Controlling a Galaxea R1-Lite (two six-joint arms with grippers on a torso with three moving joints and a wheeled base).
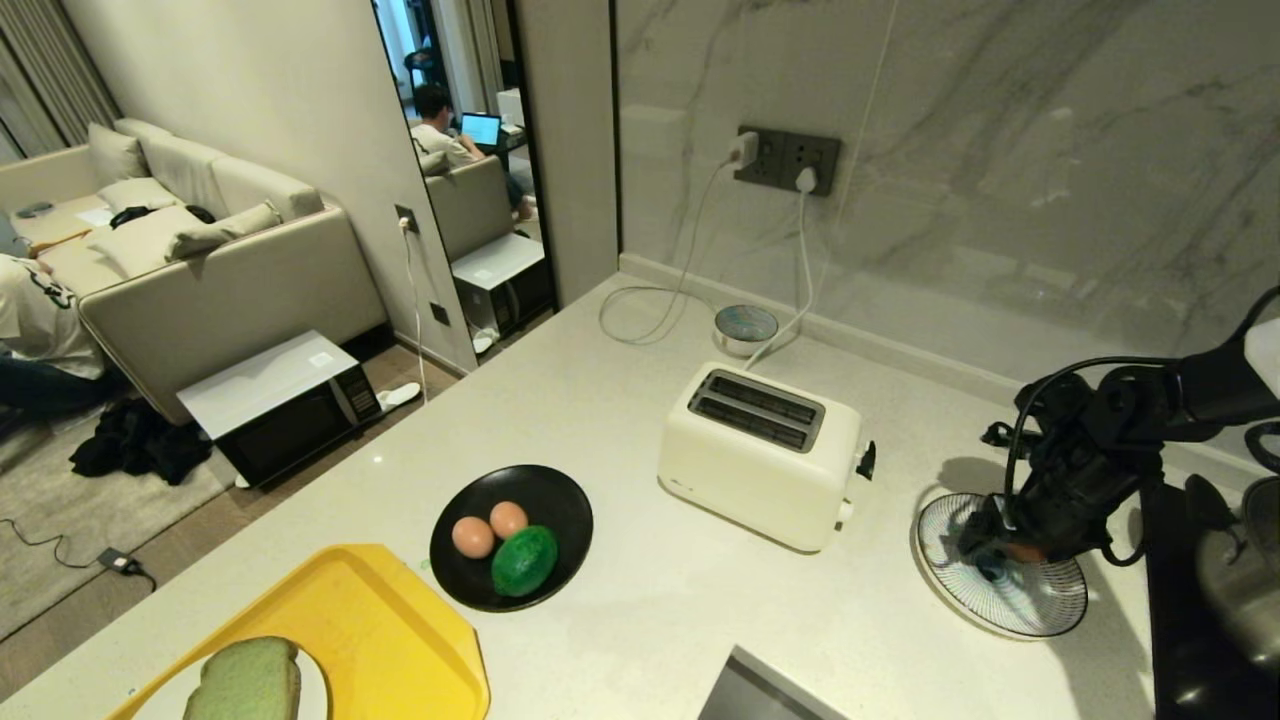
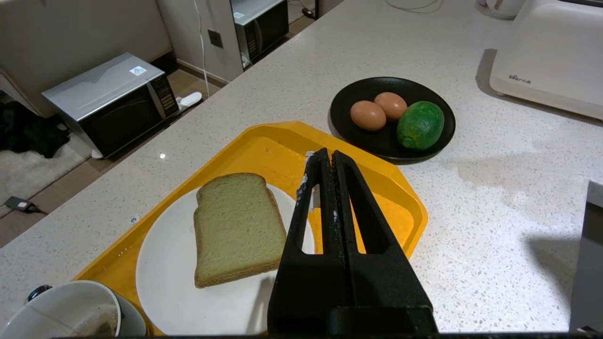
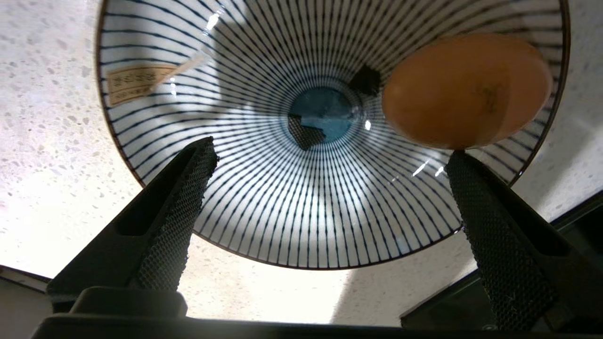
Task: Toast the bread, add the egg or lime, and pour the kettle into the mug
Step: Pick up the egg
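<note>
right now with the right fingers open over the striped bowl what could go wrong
1. The egg lies off-centre near the rim of the striped bowl, beside one of the right gripper's open fingers; a stray finger could knock or crack it.
2. The arm hangs low over the bowl, so lifting away carelessly might drag or tip it.
3. The bread sits untoasted on its plate.
</note>
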